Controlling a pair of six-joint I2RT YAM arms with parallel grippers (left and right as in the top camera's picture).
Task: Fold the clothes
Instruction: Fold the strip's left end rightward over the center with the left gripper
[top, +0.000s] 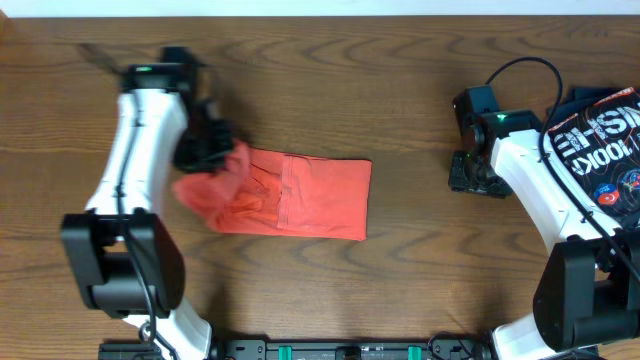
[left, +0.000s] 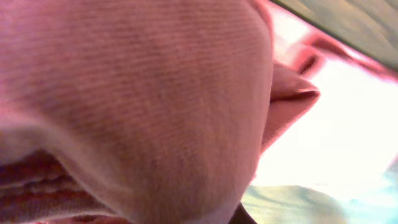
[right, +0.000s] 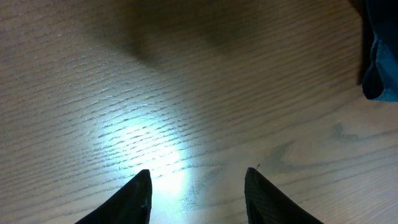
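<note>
Wooden table (top: 400, 80) spans the overhead view. Red-orange T-shirt (top: 300, 195) lies left of centre, folded into a flat rectangle, with its left end bunched and raised off the wood. Dark navy garment (top: 600, 150) with white lettering sits at the right edge, under the right arm. Left gripper (top: 215, 145) has hold of that bunched end; its wrist view is filled with shirt fabric (left: 137, 99), fingers hidden. Right gripper (right: 199, 171) sits over bare wood, well clear of the shirt, fingers partly open and holding nothing.
</note>
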